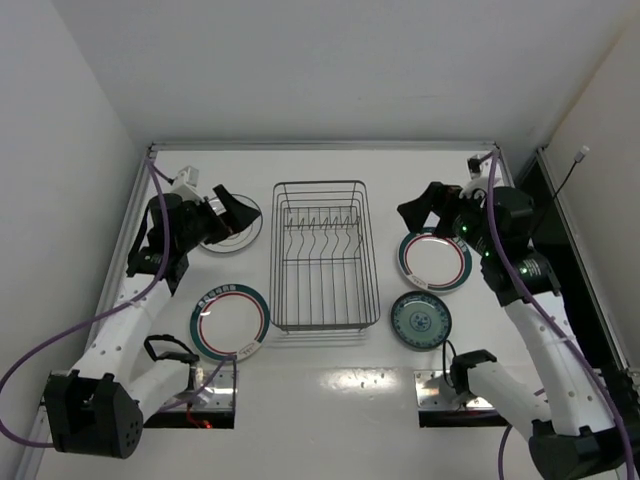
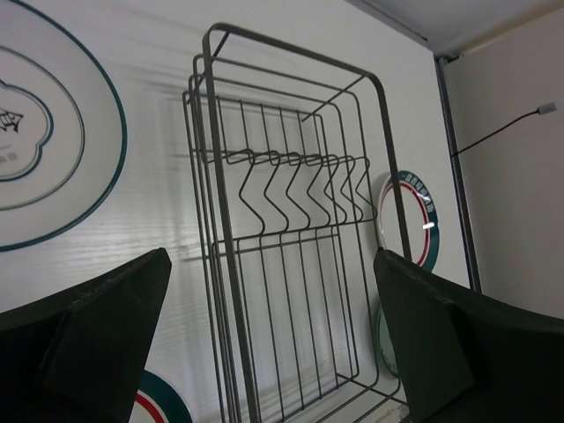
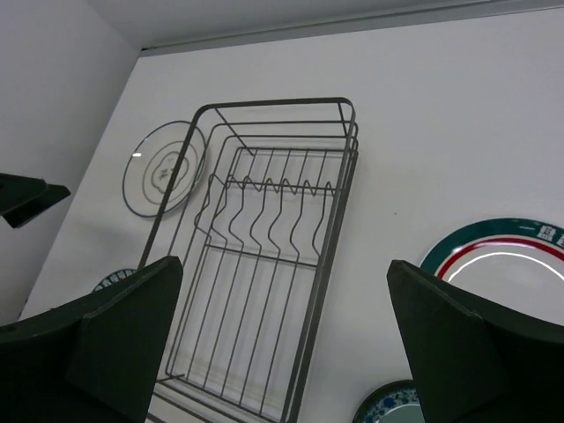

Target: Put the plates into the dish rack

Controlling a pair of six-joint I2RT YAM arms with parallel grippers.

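The grey wire dish rack (image 1: 273, 260) stands empty in the middle of the table. A white plate with black rings (image 1: 225, 243) lies to its upper left, partly under my open, empty left gripper (image 1: 232, 210). A green-rimmed plate with a red ring (image 1: 230, 322) lies at the rack's lower left. A second one (image 1: 436, 262) lies to its right, just below my open, empty right gripper (image 1: 425, 208). The small teal plate (image 1: 420, 320) lies below that. The left wrist view shows the rack (image 2: 222, 220) and the ringed plate (image 2: 44, 159). The right wrist view shows the rack (image 3: 322, 264) and the green-rimmed plate (image 3: 502, 256).
Walls close the table at the back and on both sides. A raised rail (image 1: 320, 146) runs along the far edge. The arm bases (image 1: 210, 395) sit at the near edge with purple cables (image 1: 60, 340) looping beside them. A dark panel (image 1: 560, 220) stands on the right.
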